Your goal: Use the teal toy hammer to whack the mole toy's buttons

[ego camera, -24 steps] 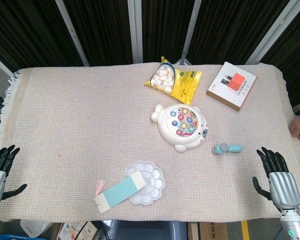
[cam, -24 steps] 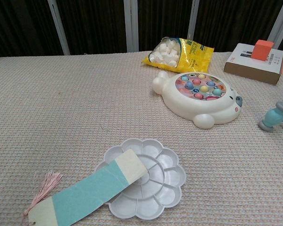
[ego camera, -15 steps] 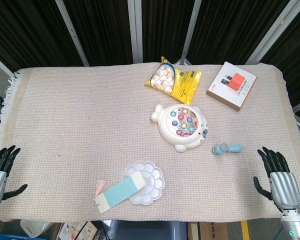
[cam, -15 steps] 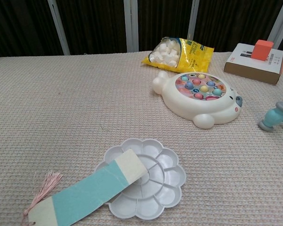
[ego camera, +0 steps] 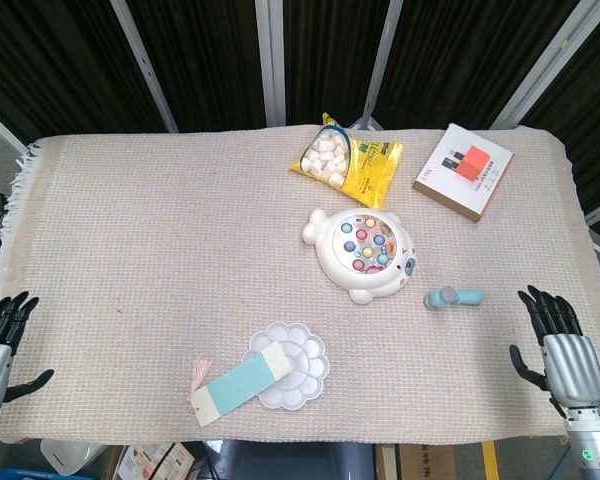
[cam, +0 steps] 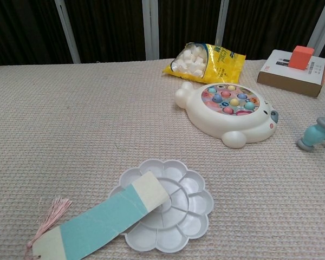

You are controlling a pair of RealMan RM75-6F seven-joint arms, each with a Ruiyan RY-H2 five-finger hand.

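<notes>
Teal hammer point(ego camera: 454, 298) left of right hand point(ego camera: 563, 357)

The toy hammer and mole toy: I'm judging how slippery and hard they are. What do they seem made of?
The teal toy hammer looks like smooth moulded plastic with a matte finish and a grey head tip. The mole toy seems glossy cream plastic, showing faint highlights, with coloured plastic-looking buttons. Both probably hard.

yellow snack bag point(ego camera: 348, 161), boxed item point(ego camera: 463, 171), flower-shaped palette point(ego camera: 294, 366), tasselled bookmark point(ego camera: 235, 388)
</notes>
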